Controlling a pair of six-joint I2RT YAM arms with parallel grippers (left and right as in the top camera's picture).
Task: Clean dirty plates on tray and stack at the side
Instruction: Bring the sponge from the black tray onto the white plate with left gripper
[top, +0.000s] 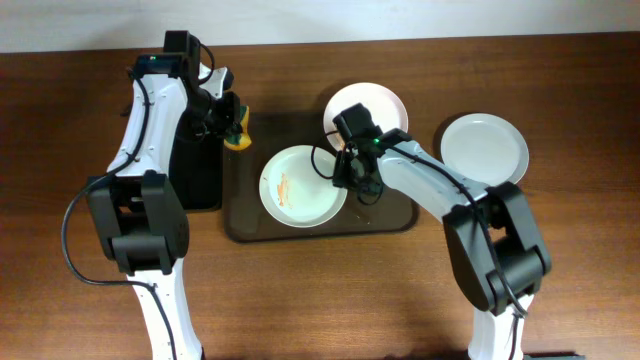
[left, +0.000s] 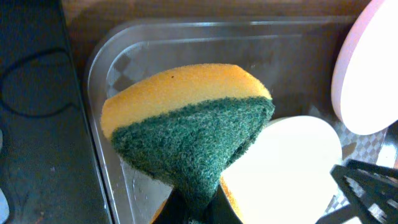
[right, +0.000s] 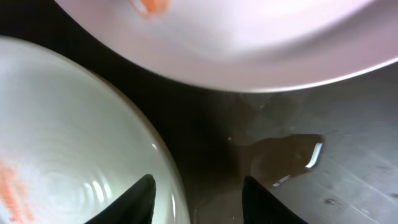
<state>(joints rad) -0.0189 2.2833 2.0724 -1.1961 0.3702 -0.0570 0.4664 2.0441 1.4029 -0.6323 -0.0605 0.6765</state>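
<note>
the smeared plate (top: 300, 187) lies in the tray (top: 245, 215), orange streaks on its white inside. its rim runs between the fingers (right: 142, 198) of the right gripper (right: 196, 202), which are spread apart: one over the plate, the other over the wet tray floor. nothing is clamped, and i cannot tell whether either finger touches the rim. just past those fingertips sits a second plate (top: 375, 105) bearing an orange mark, overlapping the tray's far edge. the third plate (top: 484, 148) rests on the table outside the tray, off to the right gripper's outer side and well apart from it. the left gripper (left: 198, 211) is clenched on a yellow-and-green sponge (left: 186, 118), held over the tray's corner with the smeared plate just beyond it, not touching. a black bin (top: 200, 170) stands beside that gripper.
</note>
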